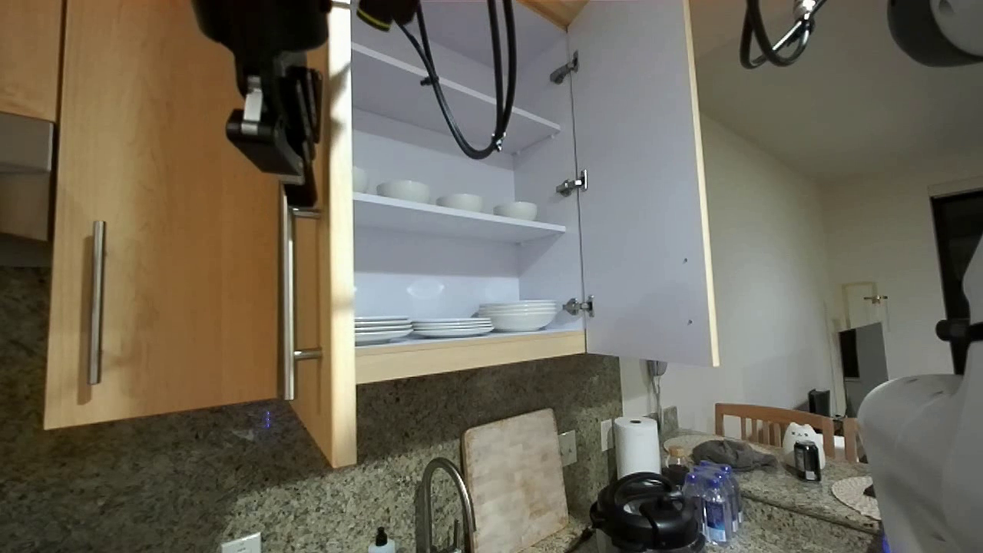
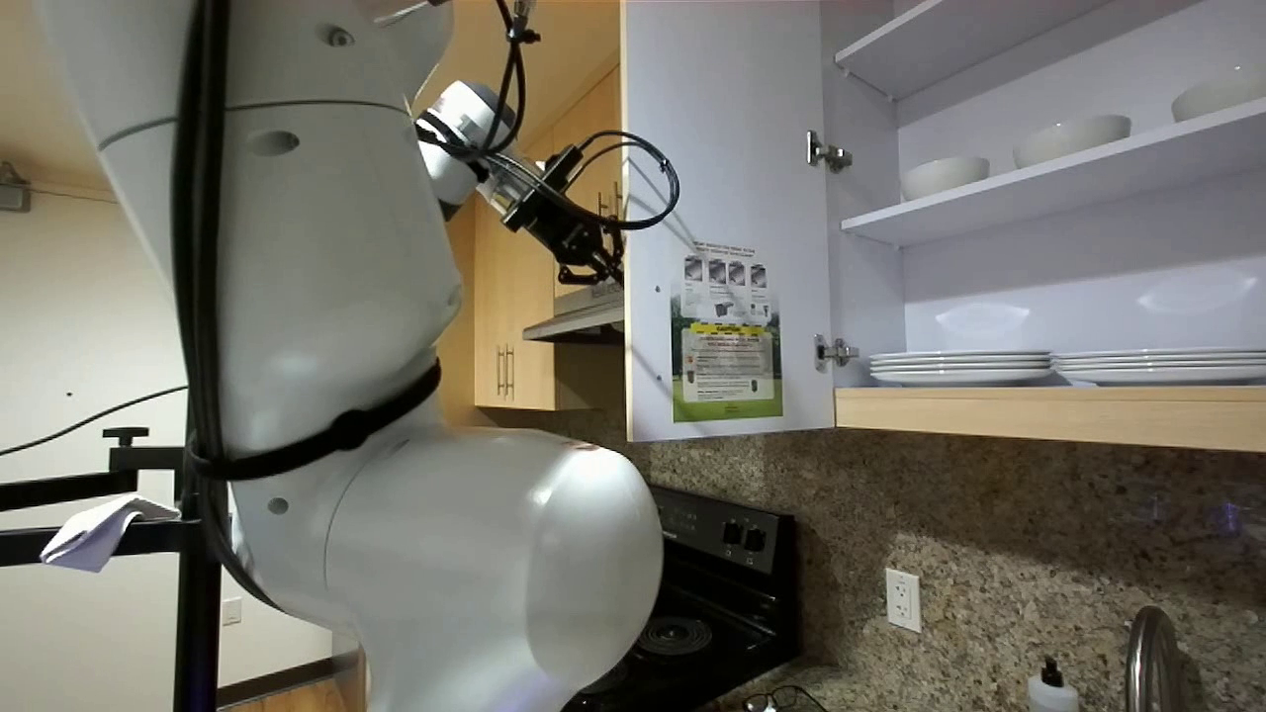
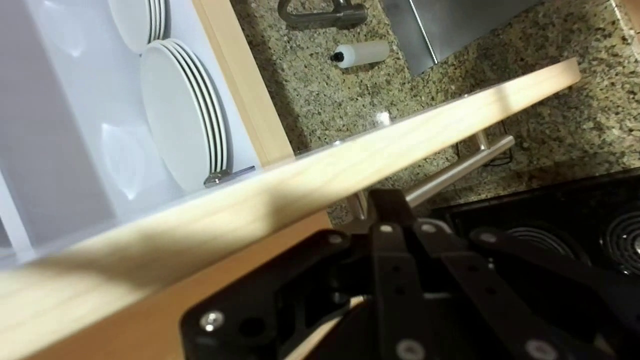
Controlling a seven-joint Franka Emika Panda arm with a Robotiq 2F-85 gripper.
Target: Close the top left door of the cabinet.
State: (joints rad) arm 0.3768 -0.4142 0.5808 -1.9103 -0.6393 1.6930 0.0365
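The top left door (image 1: 339, 307) stands swung open from the light-wood cabinet (image 1: 468, 359). Its white inner face with a poster shows in an exterior view (image 2: 727, 148), and its pale edge crosses the wrist view (image 3: 300, 187). Its steel bar handle (image 1: 288, 307) is on the outer wood face; it also shows in the wrist view (image 3: 460, 170). My gripper (image 1: 301, 184) is on the outer side, at the handle's upper end. In the wrist view (image 3: 400, 210) its fingers are together and cover part of the bar. Contact with the handle cannot be told. In an exterior view the door hides the fingertips.
The cabinet's right door (image 1: 641, 192) is open, white face showing. A wood door with a left handle (image 1: 161, 230) is beside my gripper. White plates (image 1: 453, 327) and bowls (image 1: 461, 202) stand on the shelves. A range hood (image 2: 584, 324) and stove (image 2: 682, 633) lie below.
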